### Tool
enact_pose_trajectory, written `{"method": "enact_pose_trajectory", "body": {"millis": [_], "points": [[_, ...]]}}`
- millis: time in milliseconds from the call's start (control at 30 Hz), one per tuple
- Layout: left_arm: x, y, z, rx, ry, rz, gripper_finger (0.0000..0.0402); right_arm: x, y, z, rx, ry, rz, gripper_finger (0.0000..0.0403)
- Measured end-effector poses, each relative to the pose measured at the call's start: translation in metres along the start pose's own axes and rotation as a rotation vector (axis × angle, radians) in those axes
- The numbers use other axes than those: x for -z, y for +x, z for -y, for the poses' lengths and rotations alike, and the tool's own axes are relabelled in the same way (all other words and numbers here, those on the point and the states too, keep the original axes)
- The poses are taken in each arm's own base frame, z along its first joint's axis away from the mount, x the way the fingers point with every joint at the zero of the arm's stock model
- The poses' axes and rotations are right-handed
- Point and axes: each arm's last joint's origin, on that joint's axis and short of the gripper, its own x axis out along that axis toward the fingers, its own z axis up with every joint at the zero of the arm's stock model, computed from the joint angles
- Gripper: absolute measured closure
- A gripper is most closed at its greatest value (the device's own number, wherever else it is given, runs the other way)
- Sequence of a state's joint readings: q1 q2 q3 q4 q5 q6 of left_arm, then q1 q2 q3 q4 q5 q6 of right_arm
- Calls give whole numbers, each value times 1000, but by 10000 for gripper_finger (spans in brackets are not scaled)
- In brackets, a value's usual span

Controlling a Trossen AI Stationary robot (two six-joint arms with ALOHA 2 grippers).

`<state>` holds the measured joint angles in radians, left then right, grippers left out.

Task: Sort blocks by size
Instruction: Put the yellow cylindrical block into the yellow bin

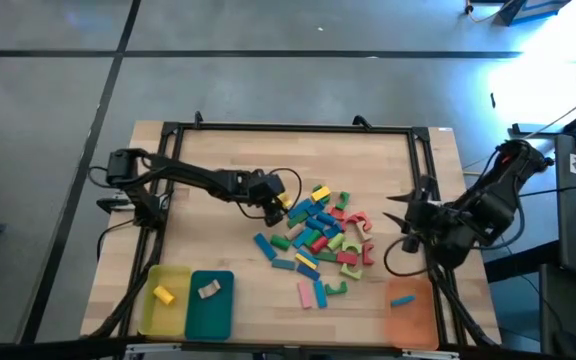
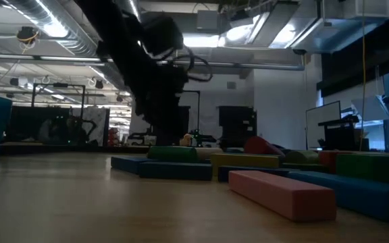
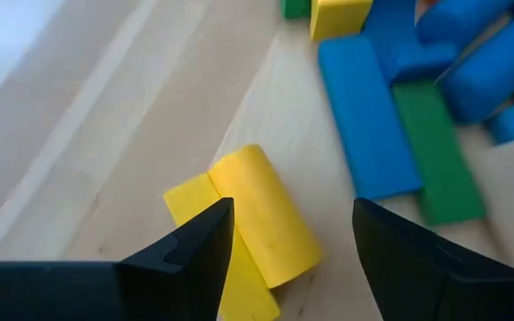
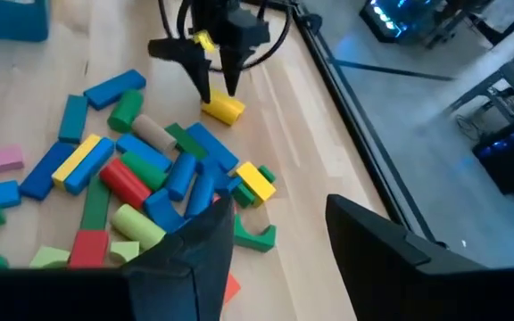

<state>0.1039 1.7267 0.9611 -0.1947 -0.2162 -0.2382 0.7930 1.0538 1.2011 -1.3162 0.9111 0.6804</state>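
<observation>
Left gripper: my left gripper [image 3: 284, 236] is hovering over a yellow cylinder block [image 3: 261, 214] at the far left edge of the pile, fingers spread wide on either side of it, nothing grasped.
Yellow cylinder: it is lying on the tabletop [image 1: 218, 160] touching a flat yellow block [image 3: 194, 201], both just apart from the heap.
Right gripper: my right gripper [image 4: 279, 227] is waiting at the tabletop's right side, fingers parted and empty, looking across the pile.
Pile: most of the blocks [image 1: 318, 240] are sitting unsorted in a loose heap mid-tabletop, bars, cubes and arches mixed.
Done so far: one yellow piece is resting in the yellow tray [image 1: 148, 310], one pale piece in the teal tray [image 1: 193, 315], one blue piece on the orange tray [image 1: 423, 320].
Left to do: I am judging the sorting as barely begun; nearly every block is waiting its turn.
</observation>
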Motion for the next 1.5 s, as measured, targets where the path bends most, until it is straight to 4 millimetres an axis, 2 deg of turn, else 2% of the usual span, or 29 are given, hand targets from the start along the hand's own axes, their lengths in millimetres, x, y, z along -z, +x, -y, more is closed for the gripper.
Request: {"method": "enact_pose_trajectory", "body": {"millis": [133, 333, 533, 833, 1133, 1500], "points": [[7, 15, -1, -19, 5, -42, 190, -3, 11, -4, -2, -23, 9, 221], [8, 28, -3, -36, -1, -36, 191, 3, 41, -14, -41, -76, -18, 221], [6, 29, -4, -28, 2, -14, 194, 10, 72, -14, -80, -41, -56, 221], [10, 29, 0, -31, 49, -48, 234, 18, 112, -7, -180, 11, -49, 221], [18, 27, 9, 0, 163, -105, 250, 19, 130, 12, -158, 74, -87, 221], [22, 28, 13, 26, 190, -114, 226, 19, 134, 19, -193, 103, -103, 221]]}}
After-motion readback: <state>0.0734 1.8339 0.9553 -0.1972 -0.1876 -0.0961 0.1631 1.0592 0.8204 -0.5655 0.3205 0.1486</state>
